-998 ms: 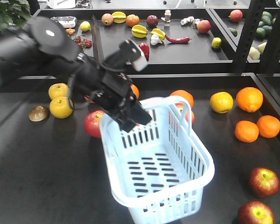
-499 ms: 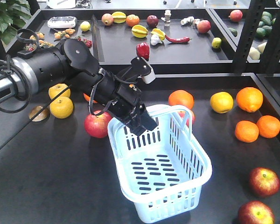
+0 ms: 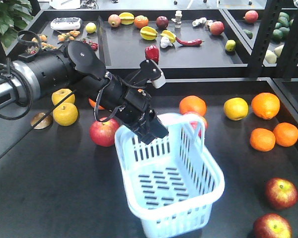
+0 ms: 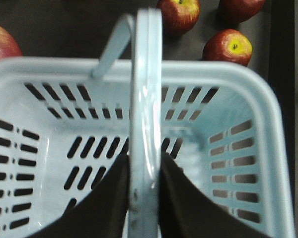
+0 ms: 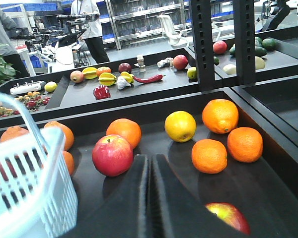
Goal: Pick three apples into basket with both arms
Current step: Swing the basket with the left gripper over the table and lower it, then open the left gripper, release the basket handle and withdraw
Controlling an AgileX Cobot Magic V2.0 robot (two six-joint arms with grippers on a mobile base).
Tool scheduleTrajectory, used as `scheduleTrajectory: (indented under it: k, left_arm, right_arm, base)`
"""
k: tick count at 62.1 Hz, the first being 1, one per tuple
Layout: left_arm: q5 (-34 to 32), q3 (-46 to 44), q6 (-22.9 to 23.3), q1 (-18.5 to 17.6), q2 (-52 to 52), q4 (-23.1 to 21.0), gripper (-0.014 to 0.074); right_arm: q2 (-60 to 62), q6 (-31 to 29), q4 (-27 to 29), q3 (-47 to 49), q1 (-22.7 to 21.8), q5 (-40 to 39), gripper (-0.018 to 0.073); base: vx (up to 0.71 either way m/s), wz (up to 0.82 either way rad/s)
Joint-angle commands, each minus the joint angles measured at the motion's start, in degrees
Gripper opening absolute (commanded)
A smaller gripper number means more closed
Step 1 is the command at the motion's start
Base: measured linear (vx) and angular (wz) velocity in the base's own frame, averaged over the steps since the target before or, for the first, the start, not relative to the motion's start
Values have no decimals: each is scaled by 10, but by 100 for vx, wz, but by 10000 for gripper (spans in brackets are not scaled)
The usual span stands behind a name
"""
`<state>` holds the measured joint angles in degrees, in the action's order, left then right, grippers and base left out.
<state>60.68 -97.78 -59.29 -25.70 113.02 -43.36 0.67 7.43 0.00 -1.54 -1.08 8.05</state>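
The pale blue basket sits tilted in the middle of the dark table, and nothing lies in it. My left gripper is at its far-left end. In the left wrist view the gripper is shut on the basket's loop handle, which runs up between the jaws. Two dark red apples lie at the front right; the left wrist view shows four beyond the basket rim. My right gripper is shut on nothing, low over the table right of the basket.
Brighter red apples lie left of the basket and behind it. Oranges and a yellow fruit crowd the right side. Yellow fruits sit at the left. A black shelf post stands at the back right.
The left arm has moved down with the basket handle in its gripper. The basket has swung a little and its near end has dropped lower in the view.
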Motion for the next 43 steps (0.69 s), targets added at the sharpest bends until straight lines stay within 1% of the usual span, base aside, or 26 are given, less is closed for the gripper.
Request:
scheduleTrajectory:
  k: [1,6,11,15,21,23,28,33,34,37,40,41,43]
  left_arm:
    - [-15,-19,-1,-2,-35,-39,229]
    - [-17,-19,3,-2,-35,-39,357]
    - [-17,-19,4,-2,-39,-57,434]
    - [-17,-19,8,-2,-59,-69,441]
    - [-11,-19,40,-2,-98,-68,433]
    - [-5,-19,58,-2,-110,-68,423]
    - [38,-19,95,-2,-140,-61,358]
    - [108,-19,129,-2,-174,-29,225]
    - [111,-19,140,-2,-181,-18,185]
    - [111,-18,195,-2,-204,25,96]
    - [111,-18,219,-2,-224,54,12]
    - [111,-18,224,-2,-229,60,-6]
    - [111,-18,235,-2,-242,73,-8]
  right_arm:
    - [6,-5,-4,-8,-2,-43,-5]
    - [6,-5,-4,-8,-2,-43,-5]
    - [6,-5,-4,-8,-2,-43,-5]
    - [6,-5,-4,-8,-2,-43,-5]
    - [6,-5,-4,-8,-2,-43,-5]
    - [6,-5,-4,-8,-2,-43,-5]
    - [6,-5,-4,-8,-2,-43,-5]
    - [6,-5,-4,-8,-2,-43,-5]
    - [6,-5,-4,-8,-2,-43,-5]
    - [6,-5,-4,-8,-2,-43,-5]
    - [6,-5,-4,-8,-2,-43,-5]
    - [6,-5,-4,-8,-2,-43,-5]
    - [6,-5,-4,-8,-2,-43,-5]
  base:
    - [0,0]
    - [0,0]
    - [0,0]
    - [0,0]
    - [0,0]
    - [0,0]
    - [0,0]
    - [0,0]
    - [0,0]
    - [0,0]
    - [0,0]
    - [0,0]
    - [0,0]
